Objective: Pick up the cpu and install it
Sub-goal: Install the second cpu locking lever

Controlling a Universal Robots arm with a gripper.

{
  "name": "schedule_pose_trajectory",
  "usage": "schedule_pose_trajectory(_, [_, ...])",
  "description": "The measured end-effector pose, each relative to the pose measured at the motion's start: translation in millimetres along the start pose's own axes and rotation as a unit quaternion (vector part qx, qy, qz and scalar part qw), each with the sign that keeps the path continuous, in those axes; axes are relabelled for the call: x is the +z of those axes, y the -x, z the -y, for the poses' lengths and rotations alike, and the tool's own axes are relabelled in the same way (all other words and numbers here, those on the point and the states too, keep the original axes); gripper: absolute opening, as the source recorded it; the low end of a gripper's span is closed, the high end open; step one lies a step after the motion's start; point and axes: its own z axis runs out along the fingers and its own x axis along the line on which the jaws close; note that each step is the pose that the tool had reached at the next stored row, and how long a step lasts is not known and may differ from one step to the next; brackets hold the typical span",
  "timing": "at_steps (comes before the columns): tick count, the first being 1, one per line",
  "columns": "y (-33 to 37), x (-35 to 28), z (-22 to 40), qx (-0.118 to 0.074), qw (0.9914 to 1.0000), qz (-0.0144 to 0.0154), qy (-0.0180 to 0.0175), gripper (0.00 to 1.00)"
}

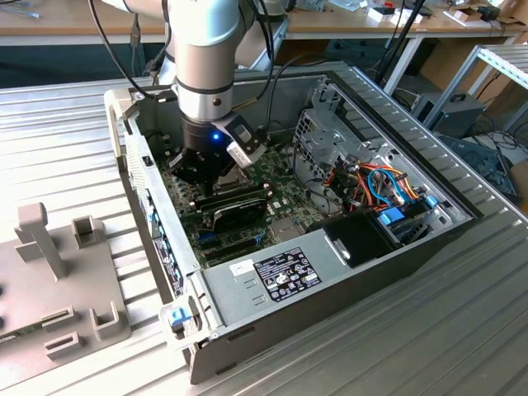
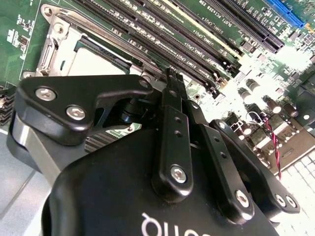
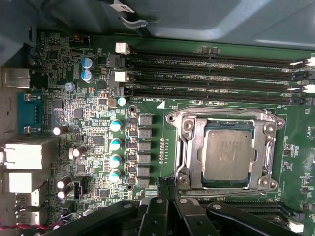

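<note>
- The cpu (image 3: 229, 158), its silver-grey top carrying faint print too small to make out, is seen seated in the metal-framed socket (image 3: 183, 147) on the green motherboard (image 3: 98, 142).
- The gripper (image 3: 167, 186) is held just beside the socket, its fingertips pressed together with nothing between them.
- White slot markings are printed beside the long memory slots (image 3: 211, 73).
- The open computer case (image 1: 388, 256), with a labelled power supply (image 1: 272, 276), is laid on a ribbed metal table (image 1: 66, 140).
</note>
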Motion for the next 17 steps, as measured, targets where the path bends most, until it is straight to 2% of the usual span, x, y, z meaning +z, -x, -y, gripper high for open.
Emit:
schedule_pose_trajectory(4, [0.3,-6.3,0.4,0.000,1.00000,-0.0005,-0.0002,0.11])
schedule_pose_trajectory(7, [0.3,-6.5,0.8,0.000,1.00000,-0.0005,-0.0002,0.11])
schedule_pose_trajectory(10, [0.2,-6.2,4.1,0.000,1.00000,-0.0004,0.0009,0.11])
schedule_pose_trajectory(17, [0.1,-5.4,4.2,0.000,1.00000,0.0009,0.0015,0.11])
